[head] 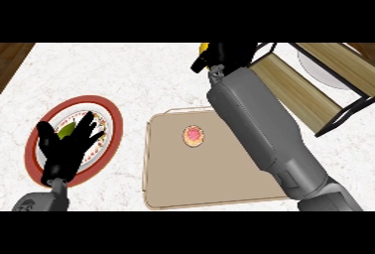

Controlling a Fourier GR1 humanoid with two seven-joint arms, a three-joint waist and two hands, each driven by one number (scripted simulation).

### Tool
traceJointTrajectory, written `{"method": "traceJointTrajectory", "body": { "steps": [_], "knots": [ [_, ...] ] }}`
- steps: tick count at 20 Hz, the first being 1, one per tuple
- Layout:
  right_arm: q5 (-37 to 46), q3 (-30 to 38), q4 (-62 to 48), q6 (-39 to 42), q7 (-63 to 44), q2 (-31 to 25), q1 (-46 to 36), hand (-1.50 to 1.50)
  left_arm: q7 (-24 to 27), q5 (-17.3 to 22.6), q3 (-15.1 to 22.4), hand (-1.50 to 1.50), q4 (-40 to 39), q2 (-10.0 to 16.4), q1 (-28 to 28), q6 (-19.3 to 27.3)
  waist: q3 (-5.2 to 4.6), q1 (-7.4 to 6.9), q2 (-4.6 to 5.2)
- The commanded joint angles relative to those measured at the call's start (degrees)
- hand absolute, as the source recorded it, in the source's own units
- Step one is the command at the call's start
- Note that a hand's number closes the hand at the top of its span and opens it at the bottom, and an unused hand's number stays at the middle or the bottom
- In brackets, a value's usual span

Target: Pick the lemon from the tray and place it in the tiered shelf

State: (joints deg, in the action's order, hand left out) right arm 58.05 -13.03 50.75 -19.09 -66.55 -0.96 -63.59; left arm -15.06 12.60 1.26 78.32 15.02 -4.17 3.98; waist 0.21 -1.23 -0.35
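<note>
Grey right forearm [267, 134] of mine crosses the tray [168, 193]; beyond the tray's far edge my right hand [228, 53] curls round the lemon [204, 47], only a yellow sliver showing, with the tiered shelf [307, 92] past the tray's far right corner. Left of the tray, my left hand [67, 149] hangs open-fingered over a red-rimmed plate [110, 106]

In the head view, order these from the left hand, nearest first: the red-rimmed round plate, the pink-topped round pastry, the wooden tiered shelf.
1. Red-rimmed round plate, under the left hand, far left.
2. Pink-topped round pastry, on the beige tray, centre.
3. Wooden tiered shelf, upper right.
</note>
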Motion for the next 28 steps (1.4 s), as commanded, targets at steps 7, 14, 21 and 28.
{"method": "traceJointTrajectory", "body": {
  "steps": [7, 14, 21, 28],
  "knots": [
    [14.0, 6.6, -0.4, 7.7, -18.6, -1.6, -15.5, 1.5, -0.7, -0.3, -0.2, 0.0, -0.6, -1.0, 3.4, 1.0, -0.32, 1.59, -0.35],
    [14.2, 15.6, -0.6, 14.1, -15.9, -8.7, -22.9, 1.5, -0.2, 0.3, -1.3, 0.0, -0.8, -0.2, 3.1, -0.1, -0.29, 1.77, -0.18],
    [17.9, 19.9, -1.7, 14.1, -11.4, -14.2, -23.0, 1.5, 1.7, -0.1, -1.0, 0.0, -2.8, -0.6, 4.3, -1.5, -0.3, 1.66, 0.23],
    [14.7, 25.8, -3.8, 19.3, -3.6, -19.6, -24.9, 1.5, 0.3, -1.2, -0.8, 0.0, -2.6, -1.6, 0.6, 0.1, -0.27, 1.42, 0.38]
  ]
}}
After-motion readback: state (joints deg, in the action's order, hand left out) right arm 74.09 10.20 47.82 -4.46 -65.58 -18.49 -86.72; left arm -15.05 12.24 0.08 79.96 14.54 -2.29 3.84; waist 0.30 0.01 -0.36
